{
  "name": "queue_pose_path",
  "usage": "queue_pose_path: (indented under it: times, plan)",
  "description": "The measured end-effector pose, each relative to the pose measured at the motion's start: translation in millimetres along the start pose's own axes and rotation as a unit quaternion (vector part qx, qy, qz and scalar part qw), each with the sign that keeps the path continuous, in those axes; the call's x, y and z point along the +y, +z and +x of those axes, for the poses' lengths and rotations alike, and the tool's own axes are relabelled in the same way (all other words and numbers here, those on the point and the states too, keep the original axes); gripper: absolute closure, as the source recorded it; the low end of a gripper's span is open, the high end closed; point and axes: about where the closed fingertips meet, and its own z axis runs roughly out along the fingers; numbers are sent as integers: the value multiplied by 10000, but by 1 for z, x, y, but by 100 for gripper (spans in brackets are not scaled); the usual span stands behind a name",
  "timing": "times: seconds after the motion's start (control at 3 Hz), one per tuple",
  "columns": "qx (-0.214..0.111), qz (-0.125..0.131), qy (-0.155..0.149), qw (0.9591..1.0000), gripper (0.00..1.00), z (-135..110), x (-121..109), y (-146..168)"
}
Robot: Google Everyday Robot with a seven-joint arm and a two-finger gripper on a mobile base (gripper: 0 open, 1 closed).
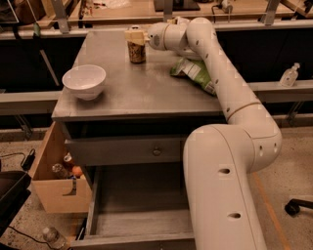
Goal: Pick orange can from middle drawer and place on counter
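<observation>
End effector (136,35) opening at orange can (137,52) top; can upright @ counter (146,93) rear, label illegible.

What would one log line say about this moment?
gripper: at top of orange can | orange can: upright on counter, far side | middle drawer: open | release: unconfirmed

Speckled floor (298,171) shows lower right; a pale wooden workbench (132,12) runs along the top (behind the pincer (137,35), upper centre).
</observation>
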Motion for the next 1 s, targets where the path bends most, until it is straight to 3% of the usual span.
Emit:
queue_pose_path:
  times: [0.67,1.0]
  plan:
    - [12,-45,14,10000,13,2,4,7]
    - [19,-69,21,10000,0,4,6,10]
